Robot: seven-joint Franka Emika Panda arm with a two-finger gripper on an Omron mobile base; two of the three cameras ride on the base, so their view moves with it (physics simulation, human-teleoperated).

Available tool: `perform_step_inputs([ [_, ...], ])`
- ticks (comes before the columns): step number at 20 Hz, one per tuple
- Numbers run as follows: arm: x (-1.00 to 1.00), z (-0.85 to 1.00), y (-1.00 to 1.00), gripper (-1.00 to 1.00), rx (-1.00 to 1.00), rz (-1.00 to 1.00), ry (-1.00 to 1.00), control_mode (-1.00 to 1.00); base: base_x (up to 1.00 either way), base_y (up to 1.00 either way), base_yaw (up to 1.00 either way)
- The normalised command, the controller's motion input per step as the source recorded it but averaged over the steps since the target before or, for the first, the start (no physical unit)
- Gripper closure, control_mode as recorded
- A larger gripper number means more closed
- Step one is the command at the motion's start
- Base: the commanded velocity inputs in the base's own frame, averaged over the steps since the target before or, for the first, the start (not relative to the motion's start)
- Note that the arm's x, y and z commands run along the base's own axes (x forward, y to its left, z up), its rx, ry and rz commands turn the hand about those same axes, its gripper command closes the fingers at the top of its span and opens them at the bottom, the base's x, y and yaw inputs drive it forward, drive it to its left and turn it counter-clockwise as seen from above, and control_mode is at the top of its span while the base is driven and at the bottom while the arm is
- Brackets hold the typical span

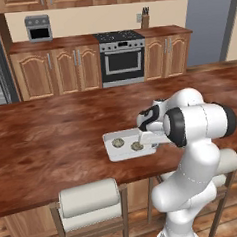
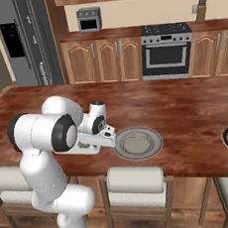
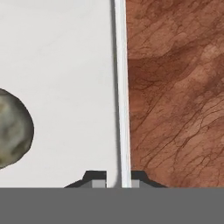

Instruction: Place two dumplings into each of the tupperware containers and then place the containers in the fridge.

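The gripper [image 3: 113,177] is clamped on the right rim of the white-grey tray [image 1: 114,153], which holds two dumplings [image 1: 117,142] on the wooden counter [image 1: 52,140]. A round grey plate [image 2: 138,143] lies just right of it.

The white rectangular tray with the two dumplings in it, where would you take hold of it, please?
By its thin upright side wall, from above: the tray is shallow and lies flat on the counter, so only the rim offers a pinch. In the hand view the pincer is shut astride that wall, clear of the dumpling.
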Motion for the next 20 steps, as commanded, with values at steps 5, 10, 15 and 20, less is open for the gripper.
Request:
perform_step_inputs([
  [5, 0.0, 0.2, 0.0, 1.0, 0.0, 0.0, -0.02, -1.0, 0.0, 0.0, 0.0],
  [10, -0.12, 0.83, -0.04, 1.0, 0.0, -0.05, -0.09, -1.0, 0.0, 0.0, 0.0],
  [15, -0.59, 1.0, 0.01, 1.0, 0.0, -0.1, -0.07, -1.0, 0.0, 0.0, 0.0],
  [20, -0.89, 0.97, 0.13, 1.0, 0.0, -0.15, 0.0, -1.0, 0.0, 0.0, 0.0],
])
